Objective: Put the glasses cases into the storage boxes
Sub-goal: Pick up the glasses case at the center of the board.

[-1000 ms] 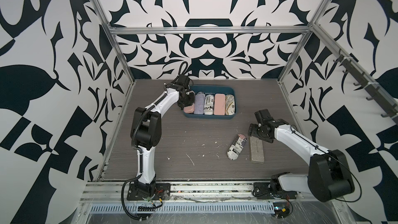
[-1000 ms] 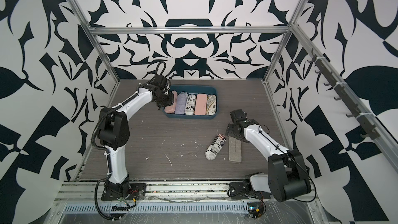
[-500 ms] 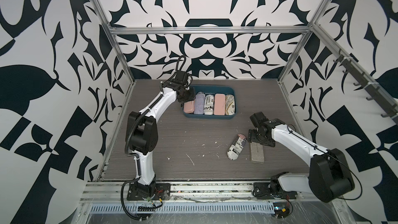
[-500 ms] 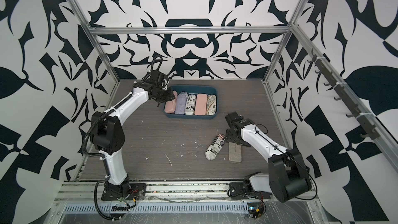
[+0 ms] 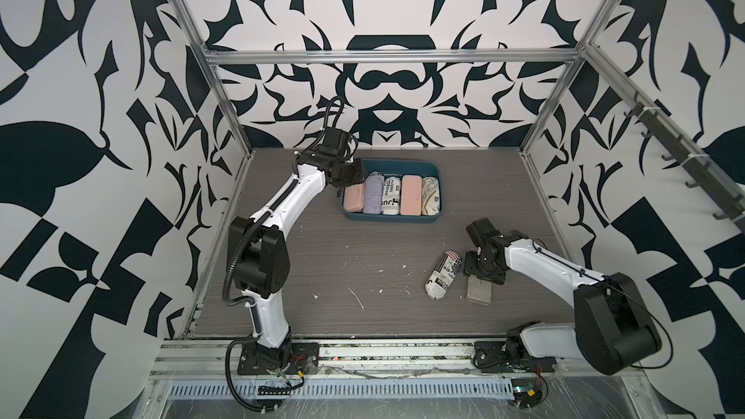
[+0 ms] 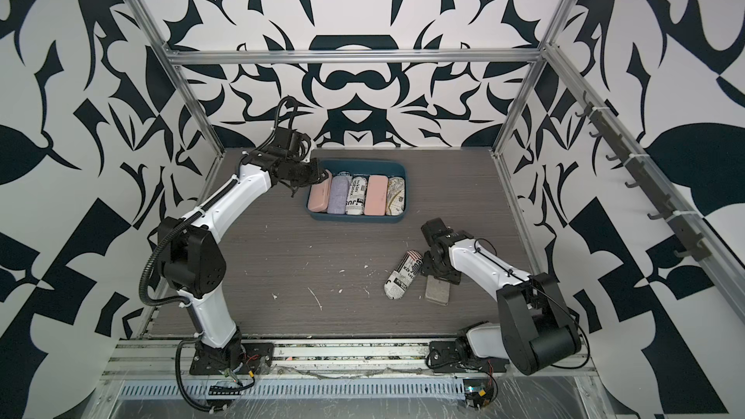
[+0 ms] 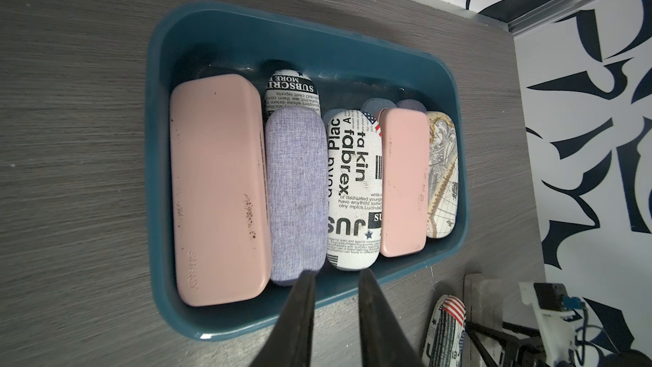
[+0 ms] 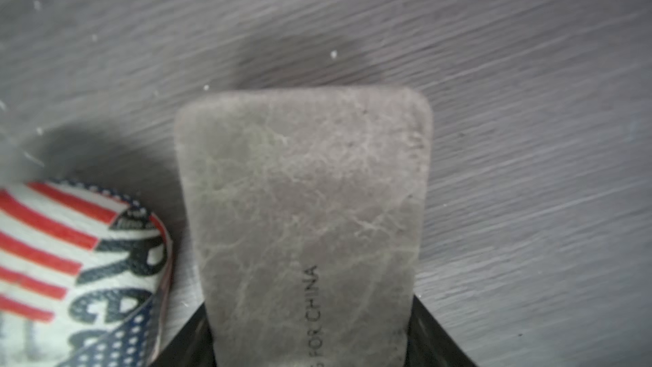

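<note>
right wrist: right claw (image 8: 310, 315) tight on grey case (image 8: 303, 188) edges; left claw (image 7: 336, 274) ajar, empty

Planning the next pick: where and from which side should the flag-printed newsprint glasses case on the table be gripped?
Probably at mid-length, across its narrow width, from straight above: the rounded flag-printed newsprint case lies flat. The grey veined case lies close beside it, leaving little room on that side.

The tray (image 7: 352, 61) is glossy teal plastic on a matt, grey wood-grain table (image 7: 70, 171). Inside, the left pink case (image 7: 218, 185) looks smooth and matt, the lavender case (image 7: 296, 192) woven cloth. The grey case (image 8: 303, 206) is matt and veined, leather-like.
</note>
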Motion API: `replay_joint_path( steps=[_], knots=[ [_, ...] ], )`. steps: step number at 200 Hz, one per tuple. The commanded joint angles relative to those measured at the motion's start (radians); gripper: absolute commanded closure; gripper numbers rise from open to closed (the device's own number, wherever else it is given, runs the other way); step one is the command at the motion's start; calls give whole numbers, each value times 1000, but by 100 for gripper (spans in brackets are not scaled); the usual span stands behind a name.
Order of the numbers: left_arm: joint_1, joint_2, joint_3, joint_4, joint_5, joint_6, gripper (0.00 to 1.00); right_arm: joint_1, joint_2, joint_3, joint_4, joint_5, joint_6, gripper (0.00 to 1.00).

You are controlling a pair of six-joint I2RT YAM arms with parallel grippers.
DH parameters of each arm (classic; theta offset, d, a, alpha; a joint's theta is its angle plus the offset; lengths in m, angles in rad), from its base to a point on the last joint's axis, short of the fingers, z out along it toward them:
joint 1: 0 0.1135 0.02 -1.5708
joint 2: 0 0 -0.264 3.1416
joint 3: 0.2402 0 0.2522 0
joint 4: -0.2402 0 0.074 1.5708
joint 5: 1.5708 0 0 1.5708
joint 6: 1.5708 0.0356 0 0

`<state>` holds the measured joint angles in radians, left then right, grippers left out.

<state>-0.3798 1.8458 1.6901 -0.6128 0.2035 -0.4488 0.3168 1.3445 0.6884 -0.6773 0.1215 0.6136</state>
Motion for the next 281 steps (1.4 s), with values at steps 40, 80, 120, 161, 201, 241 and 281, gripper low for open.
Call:
replay_joint_path(
  steps=[40, 80, 120, 161, 201, 241, 281],
  knots=[
    [-1, -102, -62, 60, 123, -5, 57, 29, -36, 254, -120, 156, -88, 52],
    [-3, -126, -116, 209, 403, -30, 31, 43, -35, 462, -7, -54, -100, 53],
    [-96, -135, -152, 265, 443, -4, 20, 84, 74, 622, 167, -203, -63, 54],
    [-148, -141, -256, 387, 438, -66, 16, 87, 142, 657, 309, -316, 12, 54],
    [-214, -131, -282, 424, 387, -47, 16, 88, 155, 649, 353, -316, 48, 54],
    [-235, -87, -284, 435, 377, -38, 16, 87, 162, 640, 379, -332, 74, 54],
    [-260, -45, -258, 432, 340, -17, 16, 87, 165, 639, 386, -335, 83, 53]
  ],
)
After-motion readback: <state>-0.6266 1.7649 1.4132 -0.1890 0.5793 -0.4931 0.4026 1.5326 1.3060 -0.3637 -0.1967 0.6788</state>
